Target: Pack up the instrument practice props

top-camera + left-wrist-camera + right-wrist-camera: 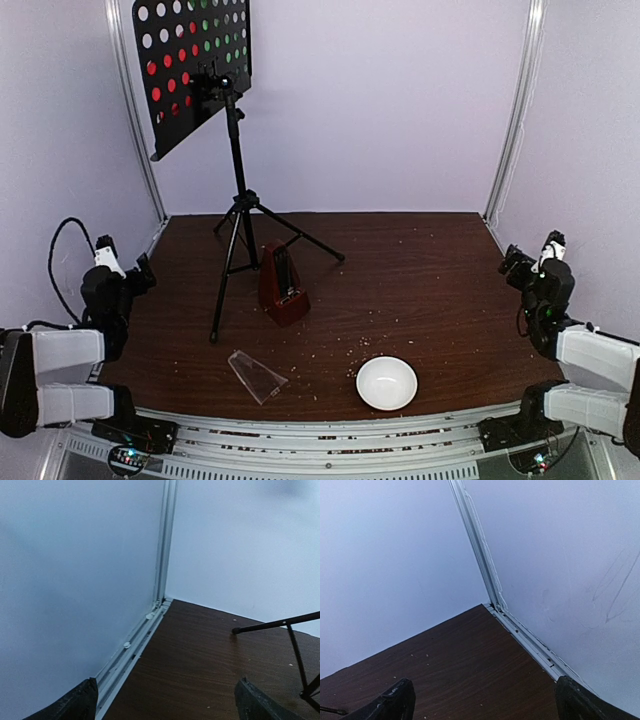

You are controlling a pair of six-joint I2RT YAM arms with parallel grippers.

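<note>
From the top view, both arms sit folded at the near corners. The left pincer [125,262] and the right pincer [530,256] hold nothing. The stand [236,150] is upright well ahead of the left pincer and off to its right, with the sheets [153,68] showing red and green through its desk. The metronome [283,285] rests between the stand's legs, about level with the left pincer and well to its right, far to the right pincer's left. Its cover [257,375] lies flat, nearer than the left pincer and to its right. The bowl [387,383] lies near the front edge, closer to the right pincer.

We judge that packing has not begun. A good first step is for the left pincer to close the cover over the metronome. It should grip that thin, clear shell lightly by its edges and stay clear of the stand's legs.

In the left wrist view, the left pincer [165,711] is spread wide and empty. One leg of the stand [280,623] crosses ahead on its right, above the surface [200,660].

In the right wrist view, the right pincer [485,705] is likewise spread wide, with only bare surface [460,660] and a wall [560,555] corner ahead. None of the props shows clearly here.
</note>
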